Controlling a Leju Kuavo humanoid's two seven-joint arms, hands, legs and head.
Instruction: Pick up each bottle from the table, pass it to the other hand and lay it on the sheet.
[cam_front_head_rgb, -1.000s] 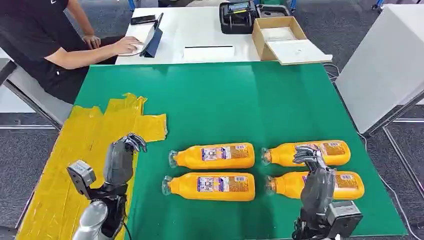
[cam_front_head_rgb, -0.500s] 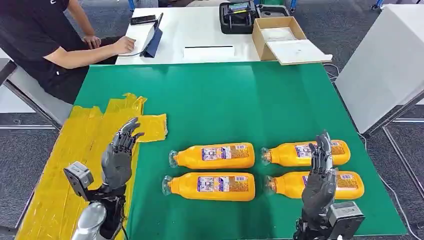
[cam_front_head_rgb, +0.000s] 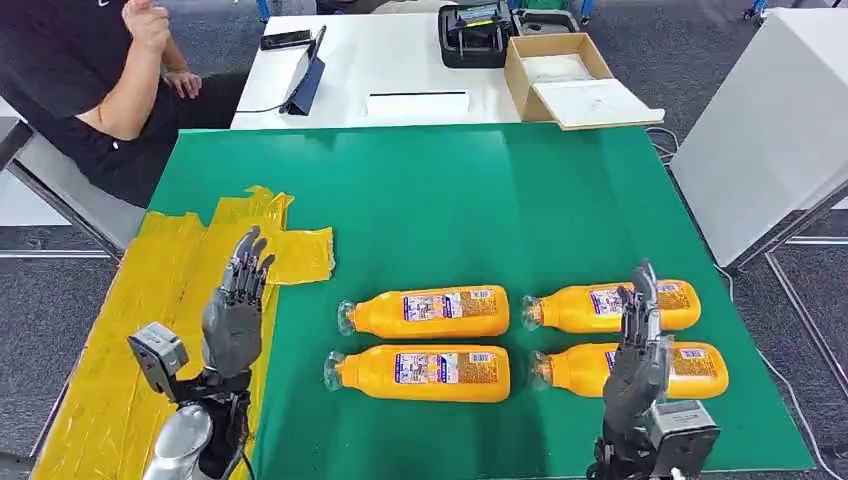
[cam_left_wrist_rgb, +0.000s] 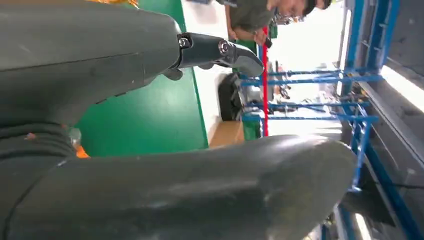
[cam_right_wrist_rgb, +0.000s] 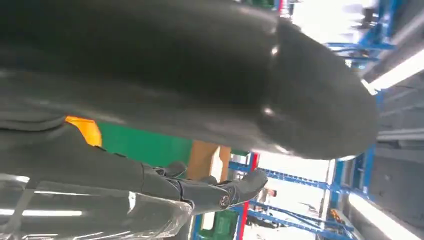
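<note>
At nine o'clock on the green table (cam_front_head_rgb: 450, 190) lies the yellow sheet (cam_front_head_rgb: 150, 290), bare of bottles, its crumpled inner edge reaching toward the centre. The left hand (cam_front_head_rgb: 235, 310) stands over that edge at about eight o'clock, fingers straight and spread, holding nothing. Four orange bottles lie on their sides in two rows from six to four o'clock, caps pointing toward nine: the near left bottle (cam_front_head_rgb: 420, 372), the far left bottle (cam_front_head_rgb: 428, 311), the far right bottle (cam_front_head_rgb: 610, 305) and the near right bottle (cam_front_head_rgb: 660, 370). The right hand (cam_front_head_rgb: 635, 355) hovers above the right pair, fingers extended and empty. No bottle is lifted, so this looks like the first pick; next it likely must lower and close round one bottle. Open green lies toward twelve o'clock for the handover; the table's edge runs close at four o'clock.
</note>
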